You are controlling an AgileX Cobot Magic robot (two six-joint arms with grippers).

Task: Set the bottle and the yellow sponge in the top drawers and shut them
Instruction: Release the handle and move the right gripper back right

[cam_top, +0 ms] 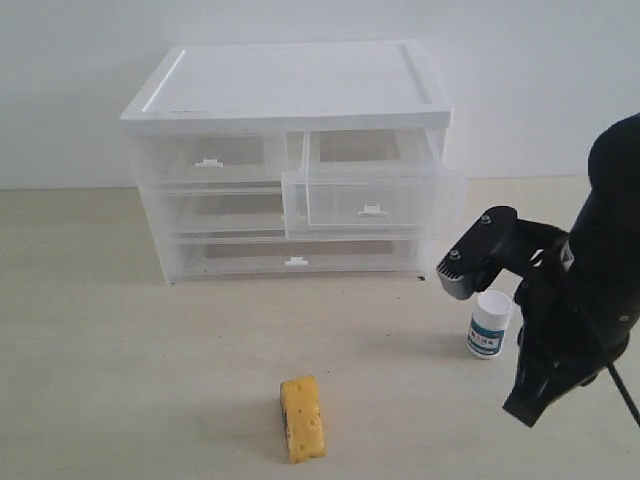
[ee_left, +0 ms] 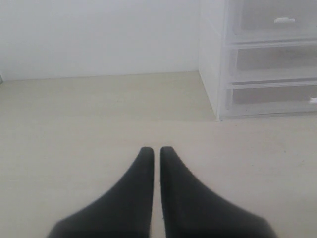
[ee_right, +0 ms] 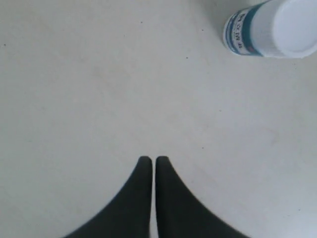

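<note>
The bottle (ee_right: 267,29) stood upright, clear of the right gripper (ee_right: 151,160), its fingers (ee_right: 131,203) pressed together; the left gripper (ee_left: 155,149) likewise.

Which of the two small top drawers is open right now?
The right top drawer, pulled forward; the left top drawer sits flush, shut.

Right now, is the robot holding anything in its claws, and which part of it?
Nothing. The left claw and the right claw are both shut and empty; the bottle and the yellow sponge sit untouched on the table.
</note>
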